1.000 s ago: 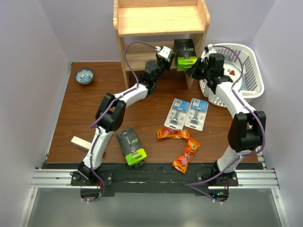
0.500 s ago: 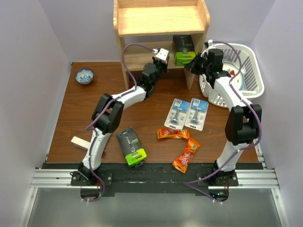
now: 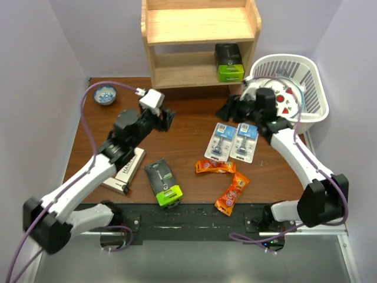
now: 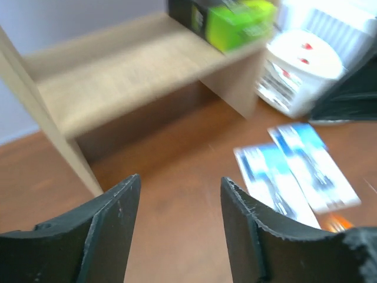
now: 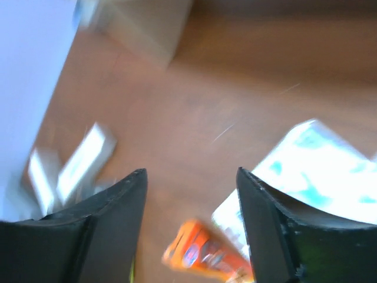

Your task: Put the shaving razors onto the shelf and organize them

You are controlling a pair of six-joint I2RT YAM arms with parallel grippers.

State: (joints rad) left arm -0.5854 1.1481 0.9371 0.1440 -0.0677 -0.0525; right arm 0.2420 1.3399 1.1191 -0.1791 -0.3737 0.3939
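The wooden shelf (image 3: 200,26) stands at the back, and one black razor box with a lime-green end (image 3: 230,62) rests on its lower board (image 4: 118,76), seen too in the left wrist view (image 4: 235,17). Two blue-headed blister cards (image 3: 221,141) (image 3: 244,141) lie mid-table. Another black and lime box (image 3: 163,183) lies near the front, and the HARRY'S box (image 3: 126,170) sits partly under the left arm. My left gripper (image 3: 166,118) (image 4: 179,183) hangs open and empty over bare table. My right gripper (image 3: 227,109) (image 5: 191,174) is open and empty too, left of the basket.
A white slatted basket (image 3: 306,76) stands at the right beside the shelf. Two orange snack packets (image 3: 215,167) (image 3: 232,193) lie in front of the blister cards. A small blue bowl (image 3: 105,94) sits at the back left.
Both grippers opened and both arms drew back from the shelf toward the table's middle. The black and lime box stays on the lower board. The HARRY'S box now shows more fully.
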